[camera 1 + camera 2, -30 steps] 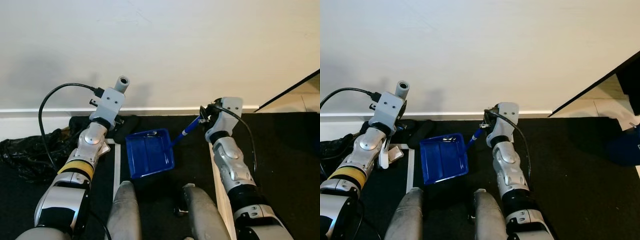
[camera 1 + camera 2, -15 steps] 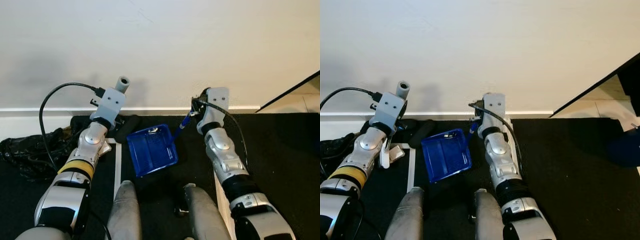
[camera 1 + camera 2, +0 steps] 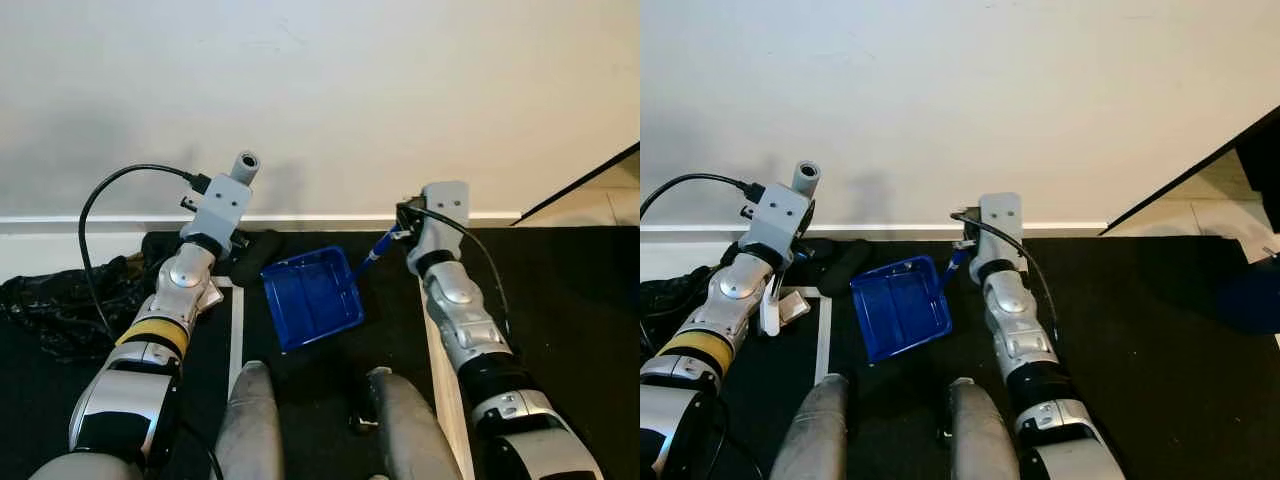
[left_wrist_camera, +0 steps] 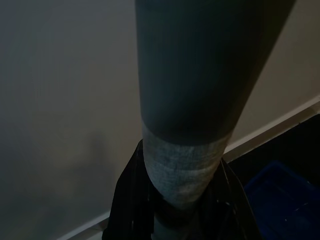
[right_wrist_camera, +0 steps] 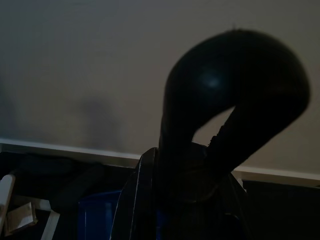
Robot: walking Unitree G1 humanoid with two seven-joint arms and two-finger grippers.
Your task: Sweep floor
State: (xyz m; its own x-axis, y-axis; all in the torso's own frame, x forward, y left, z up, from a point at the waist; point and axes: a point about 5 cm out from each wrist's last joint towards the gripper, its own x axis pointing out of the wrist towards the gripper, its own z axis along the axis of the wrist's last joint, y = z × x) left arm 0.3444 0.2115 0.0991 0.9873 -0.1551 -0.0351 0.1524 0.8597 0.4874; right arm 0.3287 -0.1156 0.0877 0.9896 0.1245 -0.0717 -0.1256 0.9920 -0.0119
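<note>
left eye view: right gripper (image 3: 400, 232), clamped on the blue dustpan (image 3: 312, 298) handle, has swung it rightward; left gripper (image 3: 222, 238) grips the broom handle (image 4: 187, 120). likely repositioning for collection.

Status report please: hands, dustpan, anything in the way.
Right hand shut on the blue plastic dustpan handle, pan on black floor by the wall. Left hand shut on a grey broom pole. Black bag lies left.

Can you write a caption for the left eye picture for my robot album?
Right gripper holds a blue dustpan by its handle over black floor, left gripper grips a gray pole.
</note>
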